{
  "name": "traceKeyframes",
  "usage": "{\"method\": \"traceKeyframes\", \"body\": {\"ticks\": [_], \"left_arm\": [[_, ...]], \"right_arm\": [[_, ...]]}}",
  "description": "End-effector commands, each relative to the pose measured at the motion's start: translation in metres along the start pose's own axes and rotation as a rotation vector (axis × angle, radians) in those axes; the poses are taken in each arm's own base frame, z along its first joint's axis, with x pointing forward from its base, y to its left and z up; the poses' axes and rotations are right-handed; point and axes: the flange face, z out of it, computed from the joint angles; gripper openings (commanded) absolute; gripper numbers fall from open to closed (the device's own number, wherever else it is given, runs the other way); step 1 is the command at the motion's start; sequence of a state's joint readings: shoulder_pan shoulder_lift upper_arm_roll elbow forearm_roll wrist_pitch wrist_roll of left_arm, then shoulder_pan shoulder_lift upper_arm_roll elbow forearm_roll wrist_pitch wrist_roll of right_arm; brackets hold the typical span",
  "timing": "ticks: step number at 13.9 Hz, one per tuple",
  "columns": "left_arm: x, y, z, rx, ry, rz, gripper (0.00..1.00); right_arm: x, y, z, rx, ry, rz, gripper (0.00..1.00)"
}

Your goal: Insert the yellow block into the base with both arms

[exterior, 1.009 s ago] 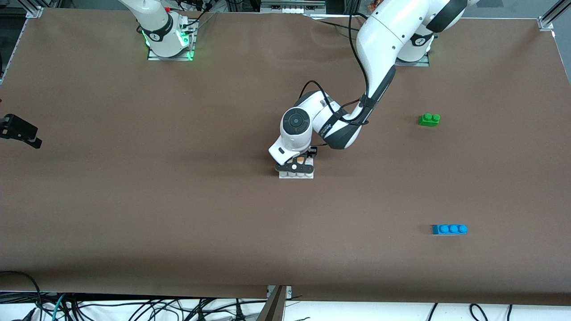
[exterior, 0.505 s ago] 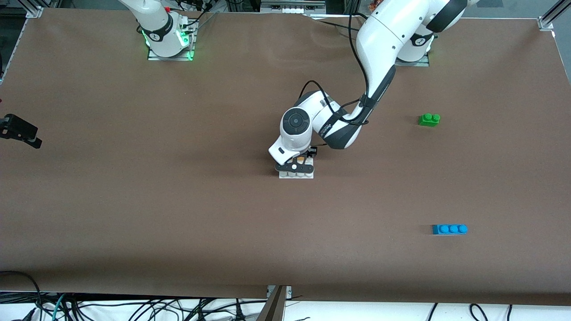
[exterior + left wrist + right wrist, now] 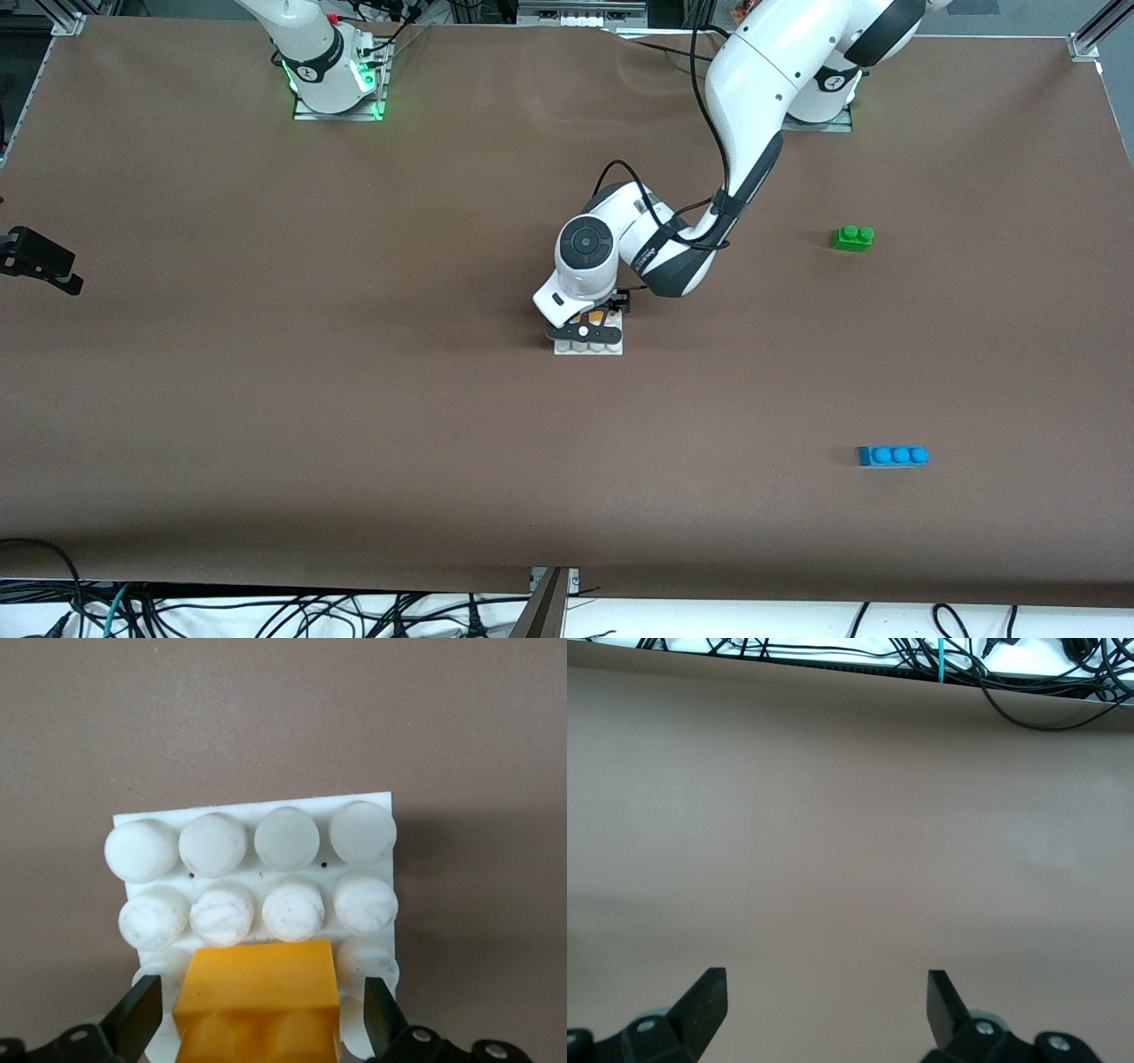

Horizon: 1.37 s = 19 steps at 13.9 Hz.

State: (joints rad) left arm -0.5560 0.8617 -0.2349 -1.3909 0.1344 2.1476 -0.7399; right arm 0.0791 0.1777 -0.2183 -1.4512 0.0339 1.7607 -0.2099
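Yellow block [image 3: 258,992] seated on the base [image 3: 588,347]

My left gripper [image 3: 258,1023] straddles it, 2 fingers spread clear; right gripper [image 3: 824,1010] waits open, empty.

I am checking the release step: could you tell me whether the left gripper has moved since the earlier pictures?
No, only its fingers have. In the front view the left gripper has stayed in place over the base, its fingers opening wider around the yellow block.
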Motion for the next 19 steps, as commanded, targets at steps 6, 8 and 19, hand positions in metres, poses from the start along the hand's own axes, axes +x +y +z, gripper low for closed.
{"method": "traceKeyframes", "body": {"ticks": [6, 8, 19], "left_arm": [[0.008, -0.023, -0.089, 0.035, 0.002, -0.023, 1.0], [0.014, -0.05, -0.138, 0.033, 0.007, -0.062, 1.0], [0.004, -0.296, -0.359, 0.014, -0.048, 0.028, 1.0]], "right_arm": [[-0.001, 0.002, -0.001, -0.003, 0.004, -0.014, 1.0], [-0.001, 0.002, -0.001, -0.003, 0.004, -0.014, 1.0], [-0.001, 0.002, -0.001, -0.003, 0.004, -0.015, 1.0]]}}
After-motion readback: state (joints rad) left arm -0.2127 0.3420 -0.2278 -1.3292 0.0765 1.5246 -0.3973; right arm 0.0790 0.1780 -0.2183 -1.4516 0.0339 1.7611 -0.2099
